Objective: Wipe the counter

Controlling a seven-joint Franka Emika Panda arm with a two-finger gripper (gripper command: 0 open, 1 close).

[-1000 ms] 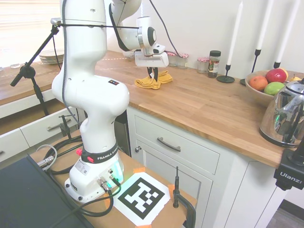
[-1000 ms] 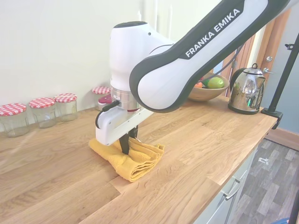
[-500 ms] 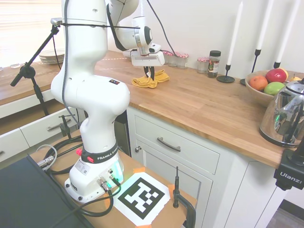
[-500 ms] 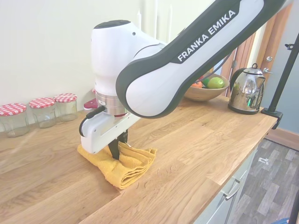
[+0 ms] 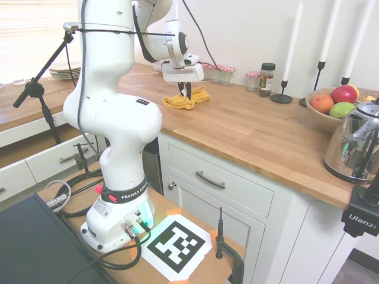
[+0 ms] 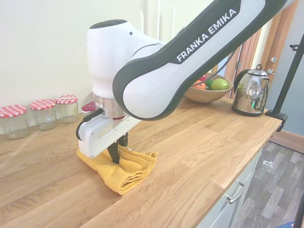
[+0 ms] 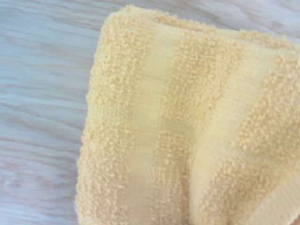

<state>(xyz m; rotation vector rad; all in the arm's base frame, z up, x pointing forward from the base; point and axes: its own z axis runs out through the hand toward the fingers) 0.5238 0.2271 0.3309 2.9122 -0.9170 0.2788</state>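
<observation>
I have the gripper (image 6: 115, 154) pointing straight down with its fingers pinched together on a fold of the yellow cloth (image 6: 124, 171), which lies bunched directly beneath it, flat on the counter (image 6: 199, 142). The counter itself is all around and under the tool; its long run stretches away from the gripper toward the fruit bowl (image 5: 329, 110) and kettle (image 5: 357, 142) on one side, and toward the jars (image 6: 45, 113) near the wall on the other. I judge the next stroke depends on that long axis: dragging the cloth along the planks covers most bare wood, while the jars sit near enough behind the tool to limit travel that way.
</observation>
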